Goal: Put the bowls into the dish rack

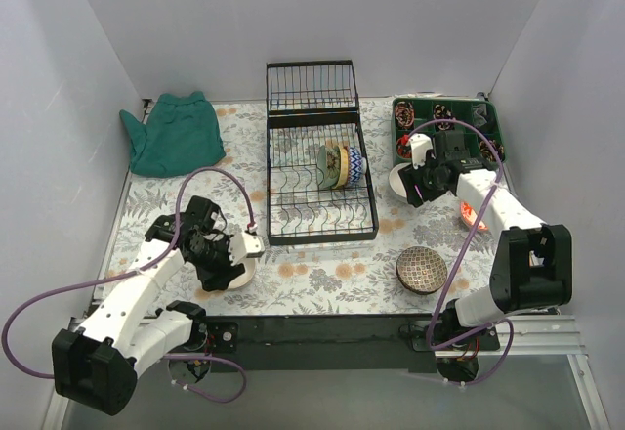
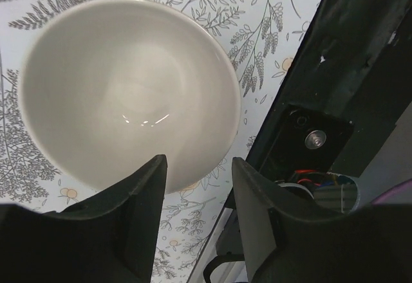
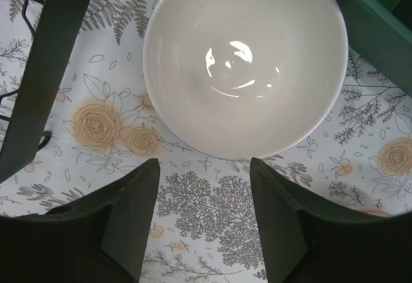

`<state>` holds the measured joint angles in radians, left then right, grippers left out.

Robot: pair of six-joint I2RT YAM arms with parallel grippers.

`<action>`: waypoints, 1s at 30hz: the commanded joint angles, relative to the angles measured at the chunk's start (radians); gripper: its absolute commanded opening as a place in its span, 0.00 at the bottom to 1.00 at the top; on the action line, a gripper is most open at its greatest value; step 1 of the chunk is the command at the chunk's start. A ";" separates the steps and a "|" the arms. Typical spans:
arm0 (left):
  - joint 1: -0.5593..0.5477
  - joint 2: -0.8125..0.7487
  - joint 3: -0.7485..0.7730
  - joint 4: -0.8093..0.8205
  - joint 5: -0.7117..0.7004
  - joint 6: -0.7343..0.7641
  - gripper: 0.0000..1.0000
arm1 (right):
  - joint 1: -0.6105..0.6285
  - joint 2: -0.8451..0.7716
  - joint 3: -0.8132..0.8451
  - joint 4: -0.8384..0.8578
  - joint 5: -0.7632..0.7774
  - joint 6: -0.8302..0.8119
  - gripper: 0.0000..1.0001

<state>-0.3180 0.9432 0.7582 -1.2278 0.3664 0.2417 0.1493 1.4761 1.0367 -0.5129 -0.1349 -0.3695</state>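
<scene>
A: Eyeing the near-left white bowl first, upright on the desk, near-left of the dish rack. Any tips for grabbing it cleanly?

B: Go for the rim. Drop one finger inside and one outside, pinch the wall, then lift straight up before swinging right toward the tines. Tip it on edge to match the three bowls already standing in the rack's middle row. Slot it beside them, not on top.

A: And the left jaws?

B: Partly open, gripping nothing. Going by the left wrist view, straddling the near rim of that bowl. Can't tell about actual contact.

A: Right side?

B: Same deal. Right jaws partly open, empty, hovering just short of the second white bowl, with only bare desk between the fingers. Sitting right of the rack, just beside the green tray. Also left to load: the dark patterned bowl near-right, and a red-orange one half hidden under the right arm.
</scene>
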 commanded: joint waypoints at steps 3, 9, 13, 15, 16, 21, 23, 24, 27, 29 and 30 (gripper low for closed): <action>-0.015 -0.011 -0.063 0.065 -0.049 0.061 0.43 | 0.004 -0.063 -0.023 0.027 -0.012 0.000 0.67; -0.065 -0.001 -0.086 0.119 -0.081 0.033 0.40 | 0.003 -0.083 -0.044 0.028 -0.014 0.000 0.67; -0.099 -0.003 -0.106 0.151 -0.099 0.053 0.36 | 0.003 -0.088 -0.050 0.027 -0.011 0.000 0.67; -0.104 -0.011 -0.118 0.162 -0.109 0.073 0.34 | 0.004 -0.088 -0.052 0.028 -0.009 -0.002 0.67; -0.108 -0.014 -0.126 0.162 -0.115 0.103 0.30 | 0.003 -0.086 -0.050 0.028 -0.009 -0.002 0.67; -0.110 -0.038 -0.096 0.136 -0.119 0.129 0.00 | 0.004 -0.089 -0.053 0.028 -0.006 -0.002 0.67; -0.110 -0.058 -0.056 0.108 -0.139 0.148 0.00 | 0.003 -0.092 -0.056 0.028 -0.003 -0.003 0.67; -0.109 -0.082 -0.006 0.078 -0.144 0.151 0.00 | 0.003 -0.092 -0.058 0.030 -0.002 -0.003 0.67; -0.108 -0.081 0.120 0.071 -0.155 0.151 0.00 | 0.004 -0.094 -0.069 0.034 -0.008 -0.003 0.67; -0.108 -0.040 0.186 0.163 -0.147 0.037 0.00 | 0.004 -0.094 -0.072 0.040 -0.011 -0.002 0.67; -0.108 0.029 0.229 0.200 -0.130 -0.026 0.00 | 0.003 -0.092 -0.072 0.043 -0.012 -0.002 0.67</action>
<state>-0.4255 0.8989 0.8108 -1.1835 0.2298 0.3450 0.1493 1.4124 0.9718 -0.4961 -0.1341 -0.3695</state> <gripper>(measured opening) 0.057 0.666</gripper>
